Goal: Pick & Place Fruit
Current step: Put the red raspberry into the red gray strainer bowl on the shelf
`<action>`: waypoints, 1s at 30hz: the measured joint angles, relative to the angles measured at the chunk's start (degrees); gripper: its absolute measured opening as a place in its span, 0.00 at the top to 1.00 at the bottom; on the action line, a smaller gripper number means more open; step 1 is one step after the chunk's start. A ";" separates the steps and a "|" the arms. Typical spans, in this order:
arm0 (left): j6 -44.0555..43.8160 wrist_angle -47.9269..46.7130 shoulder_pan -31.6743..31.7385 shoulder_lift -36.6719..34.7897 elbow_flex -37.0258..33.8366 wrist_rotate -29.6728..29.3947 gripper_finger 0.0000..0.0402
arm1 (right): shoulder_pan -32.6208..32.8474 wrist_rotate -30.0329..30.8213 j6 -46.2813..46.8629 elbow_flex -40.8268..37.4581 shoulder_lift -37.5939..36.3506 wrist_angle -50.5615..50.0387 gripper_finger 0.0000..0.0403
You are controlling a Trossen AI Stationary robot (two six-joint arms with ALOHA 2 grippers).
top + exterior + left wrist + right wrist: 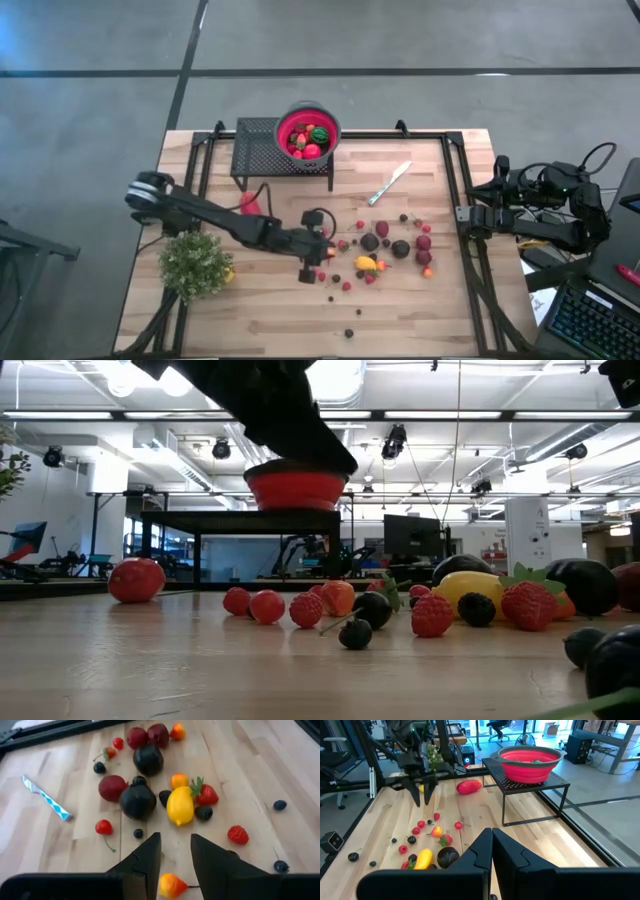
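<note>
Lying toward the left of the high view, beside the bushy green plant (195,263), the larger red piece (248,203) sits apart from the rest, smooth and oblong. Right of it the left gripper (318,255) hangs over the near edge of the scattered fruit (385,250), its two dark fingers (146,862) parted by a narrow gap with nothing between them; in the left wrist view a small orange-and-yellow piece (171,885) lies on the wood just below that gap, at the bottom centre of the frame. The fruit spreads across the middle of the wooden table (420,310): glossy dark maroon plums, a bright yellow lemon (180,806), red strawberries with green leafy caps, tiny red cherries on thin stems, and small black berries strewn toward the lower centre. Above them, at the upper centre of the high view, a red bowl (308,132) on a black mesh stand (262,150) already holds red and green pieces. A silver knife (389,184) lies right of the stand. At the far right edge the right gripper (468,213) waits off the table, fingers pressed together.
</note>
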 joint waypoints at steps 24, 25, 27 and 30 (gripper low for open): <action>-3.57 5.33 -3.77 7.28 0.48 -0.22 0.75 | 0.00 0.01 0.09 0.00 0.01 0.00 0.98; -3.55 6.27 -4.09 7.28 0.48 -0.22 0.75 | 0.00 0.01 0.07 0.01 0.02 0.00 0.98; -2.95 7.74 -4.67 7.28 0.48 -0.19 0.75 | 0.00 0.01 -0.02 0.02 0.01 0.00 0.98; -2.08 8.69 -5.44 7.28 0.48 -0.17 0.75 | 0.00 0.02 0.07 0.02 0.02 0.00 0.98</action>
